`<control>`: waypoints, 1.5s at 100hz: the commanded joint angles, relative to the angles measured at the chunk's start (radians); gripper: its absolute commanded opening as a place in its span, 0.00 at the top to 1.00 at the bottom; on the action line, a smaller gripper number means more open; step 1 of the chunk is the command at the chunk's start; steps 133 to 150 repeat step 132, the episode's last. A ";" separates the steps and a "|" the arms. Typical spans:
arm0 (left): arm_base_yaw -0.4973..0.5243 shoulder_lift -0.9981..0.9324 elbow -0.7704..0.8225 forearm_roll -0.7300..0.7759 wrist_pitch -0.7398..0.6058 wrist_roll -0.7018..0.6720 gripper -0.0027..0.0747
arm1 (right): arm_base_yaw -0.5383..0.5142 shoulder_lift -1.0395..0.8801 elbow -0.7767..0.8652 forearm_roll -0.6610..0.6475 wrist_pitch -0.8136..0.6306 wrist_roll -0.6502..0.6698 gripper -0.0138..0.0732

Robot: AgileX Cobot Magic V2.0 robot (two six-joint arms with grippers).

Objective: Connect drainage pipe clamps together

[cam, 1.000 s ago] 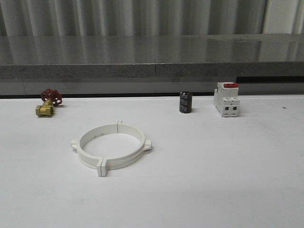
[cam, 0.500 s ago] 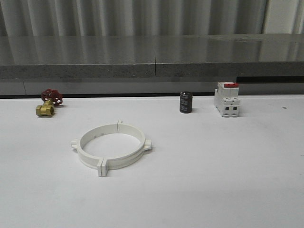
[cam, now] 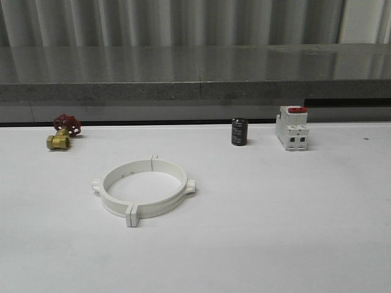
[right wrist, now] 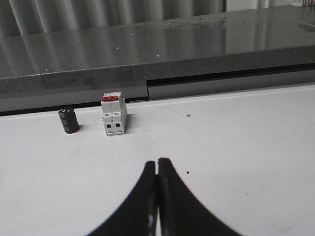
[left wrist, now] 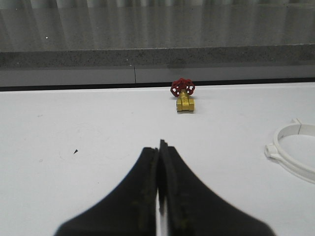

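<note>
The two white drainage pipe clamps (cam: 143, 188) lie flat on the white table as one wide ring, their end tabs meeting at the near and far sides. Part of that ring (left wrist: 295, 152) is at the edge of the left wrist view. My left gripper (left wrist: 159, 145) is shut with nothing between its black fingers, hanging over bare table well apart from the ring. In the right wrist view my right gripper (right wrist: 157, 162) is also shut and empty, over bare table nearer than the breaker block.
A brass valve with a red handwheel (cam: 62, 132) sits at the back left. A black cylinder (cam: 239, 132) and a white red-topped breaker block (cam: 291, 127) stand at the back right. A grey ledge (cam: 195, 91) runs along the table's far edge.
</note>
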 commanded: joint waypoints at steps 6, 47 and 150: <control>-0.008 -0.027 0.008 0.024 -0.131 -0.033 0.99 | -0.004 -0.019 -0.016 -0.002 -0.082 -0.005 0.92; -0.008 -0.027 0.063 0.054 -0.268 -0.069 0.99 | -0.004 -0.019 -0.016 -0.002 -0.082 -0.005 0.92; -0.008 -0.027 0.063 0.054 -0.262 -0.069 0.99 | -0.004 -0.019 -0.016 -0.002 -0.082 -0.005 0.92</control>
